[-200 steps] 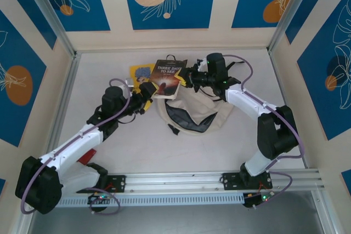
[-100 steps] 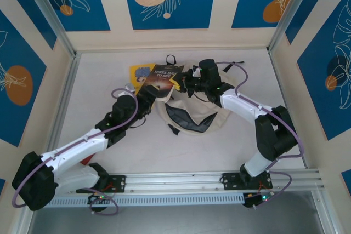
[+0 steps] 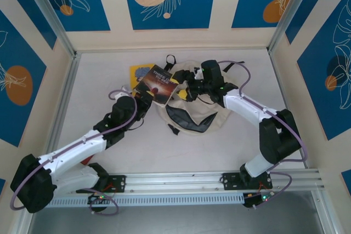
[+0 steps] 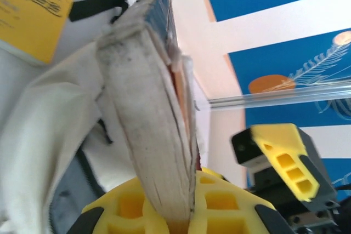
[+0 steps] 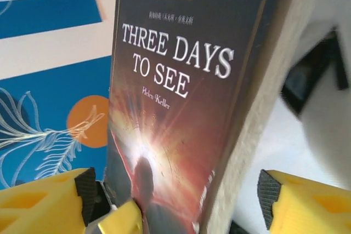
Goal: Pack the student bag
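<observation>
**Overhead view.** The student bag [image 3: 194, 120], a cream fabric backpack with black trim, lies slumped on the tabletop [image 3: 219, 154] at the centre of the frame. Its opening faces lower left and shows a grey interior. A dark book [image 3: 159, 83], titled "Three Days to See", is held tilted over the bag's upper-left edge, between the two arms. The left pincer [image 3: 143, 97] meets the book's lower-left corner. The right pincer [image 3: 187, 87] sits at the book's right side, above the bag's upper edge. A yellow book [image 3: 139, 72] lies flat on the tabletop just upper left of the dark book, which partly covers it.

**Left wrist view.** The left pincer [image 4: 175, 220] is clamped on the dark book [image 4: 148, 135]. The book's worn page edge rises from between the yellow fingers toward the top of the frame. The cream bag [image 4: 44, 135] lies at the left, beneath the book. The yellow book [image 4: 33, 9] occupies the upper-left corner, beside a black strap [image 4: 98, 6]. Of the right pincer, one yellow finger [image 4: 282, 157] stands at lower right, apart from the book.

**Right wrist view.** The right pincer [image 5: 181, 201] stands wide. Its yellow fingers [image 5: 33, 201] sit in the two lower corners with the dark book [image 5: 175, 108] between them. A gap shows between the right-hand finger and the book's page edge.
</observation>
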Available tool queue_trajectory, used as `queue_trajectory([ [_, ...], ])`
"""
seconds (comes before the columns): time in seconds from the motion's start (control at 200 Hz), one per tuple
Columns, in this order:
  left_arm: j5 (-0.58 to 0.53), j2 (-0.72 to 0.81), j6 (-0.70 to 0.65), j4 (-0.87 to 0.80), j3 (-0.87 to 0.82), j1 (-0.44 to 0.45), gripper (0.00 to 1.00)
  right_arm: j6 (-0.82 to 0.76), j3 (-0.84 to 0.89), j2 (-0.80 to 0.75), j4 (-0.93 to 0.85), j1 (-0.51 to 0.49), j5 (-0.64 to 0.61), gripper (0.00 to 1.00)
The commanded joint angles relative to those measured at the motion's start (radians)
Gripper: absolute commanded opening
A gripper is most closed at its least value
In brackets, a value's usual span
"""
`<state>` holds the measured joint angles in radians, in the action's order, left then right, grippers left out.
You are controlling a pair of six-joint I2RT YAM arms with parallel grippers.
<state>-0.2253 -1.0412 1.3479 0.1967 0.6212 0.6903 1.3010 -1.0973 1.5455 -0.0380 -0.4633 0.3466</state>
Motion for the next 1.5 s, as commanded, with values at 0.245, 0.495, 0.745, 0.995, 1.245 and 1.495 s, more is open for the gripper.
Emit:
queue_trajectory([
  [0.245,-0.072,0.187,-0.258,-0.564,0.175,-0.140,0.00,-0.660,-0.166,0.007,-0.709,0.021,-0.166,0.80],
  [0.495,0.004,0.179,-0.384,-0.745,0.295,-0.217,0.00,-0.680,-0.199,0.079,-0.723,-0.019,-0.149,0.73],
  [0.745,0.104,0.167,-0.431,-0.765,0.327,-0.245,0.00,-0.680,-0.246,0.136,-0.722,-0.034,-0.144,0.55],
  [0.995,0.168,0.174,-0.439,-0.776,0.333,-0.245,0.00,-0.629,-0.272,0.141,-0.754,-0.023,-0.236,0.20],
  [1.245,0.198,0.178,-0.461,-0.830,0.382,-0.250,0.00,-0.598,-0.369,0.109,-0.756,-0.015,-0.339,0.00],
  [1.495,0.244,0.209,-0.474,-0.807,0.344,-0.251,0.00,-0.606,-0.609,0.183,-0.803,-0.011,-0.360,0.00],
])
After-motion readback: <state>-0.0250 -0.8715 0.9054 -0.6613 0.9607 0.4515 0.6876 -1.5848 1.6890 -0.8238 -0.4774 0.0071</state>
